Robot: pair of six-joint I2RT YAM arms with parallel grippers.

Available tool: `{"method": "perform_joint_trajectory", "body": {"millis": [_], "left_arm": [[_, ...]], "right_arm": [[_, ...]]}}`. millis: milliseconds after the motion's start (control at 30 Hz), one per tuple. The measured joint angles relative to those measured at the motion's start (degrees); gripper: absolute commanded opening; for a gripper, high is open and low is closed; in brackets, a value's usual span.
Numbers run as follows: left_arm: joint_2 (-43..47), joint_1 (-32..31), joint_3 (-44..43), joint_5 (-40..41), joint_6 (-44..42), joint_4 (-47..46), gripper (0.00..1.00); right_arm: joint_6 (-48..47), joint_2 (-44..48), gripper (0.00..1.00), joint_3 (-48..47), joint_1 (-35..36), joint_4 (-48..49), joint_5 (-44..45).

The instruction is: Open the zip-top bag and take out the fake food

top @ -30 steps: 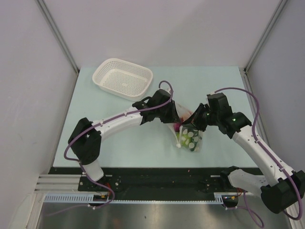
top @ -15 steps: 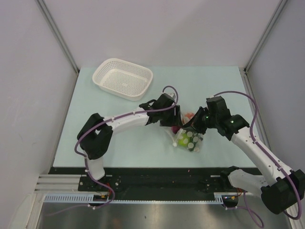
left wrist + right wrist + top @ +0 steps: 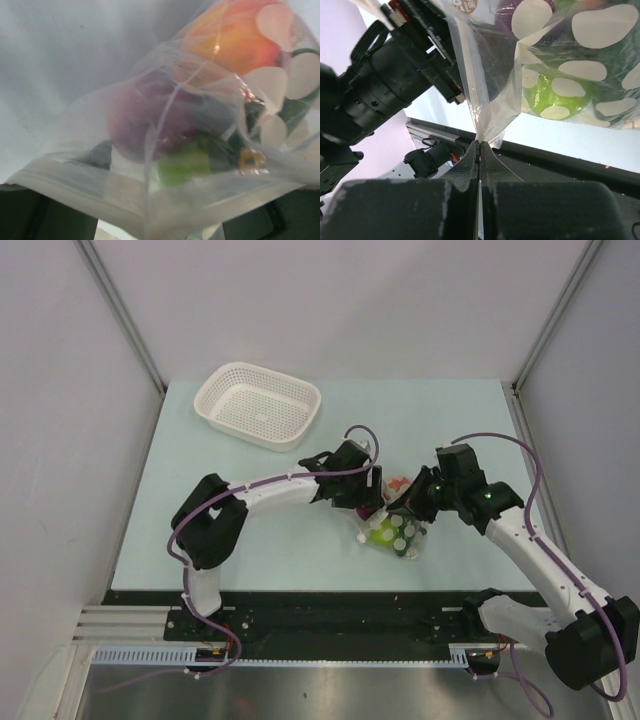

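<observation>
Right gripper is pinched tight on a thin lip of the zip-top bag, which is stretched toward the left gripper (can't tell if that one's gripping), so I'd worry the slick film slips free with the fake food inside.

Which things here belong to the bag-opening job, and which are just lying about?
Job:
- bag
- orange fruit inside it
- purple piece inside it
- green ball inside it

Lying about:
- white basket, at the table's far left
</observation>
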State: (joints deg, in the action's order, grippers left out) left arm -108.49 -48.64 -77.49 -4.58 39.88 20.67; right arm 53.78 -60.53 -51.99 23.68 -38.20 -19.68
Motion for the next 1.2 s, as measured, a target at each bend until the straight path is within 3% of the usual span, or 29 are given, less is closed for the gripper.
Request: {"method": "perform_joint_trajectory", "body": {"millis": [200,300,433,667,1200], "left_arm": [[-3.56,0.00,-0.92,0.11,-0.57,0.02,0.83],[-4.26,-0.11,-1.05,0.17,-1.01,-0.04,0.74],[-4.37,-0.11,-1.05,0.17,-1.44,-0.74,0.41],[-3.96,-0.11,-1.05,-0.24,-4.35,-1.09,0.00],[10.60,-0.39,0.37,-5.70,-6.32,0.22,0.00]], "right_arm": [[-1.51,-1.09,0.00,0.81,-0.66,0.15,-0.37],[-1.88,-1.49,0.00,1.07,-0.68,0.11,-0.37],[-2.25,-1.53,0.00,1.09,-0.70,0.09,-0.37],[-4.09,-1.40,0.00,1.09,-1.62,-1.05,0.00],[-11.54,0.31,0.00,-3.21,-5.86,-7.54,1.90]]}}
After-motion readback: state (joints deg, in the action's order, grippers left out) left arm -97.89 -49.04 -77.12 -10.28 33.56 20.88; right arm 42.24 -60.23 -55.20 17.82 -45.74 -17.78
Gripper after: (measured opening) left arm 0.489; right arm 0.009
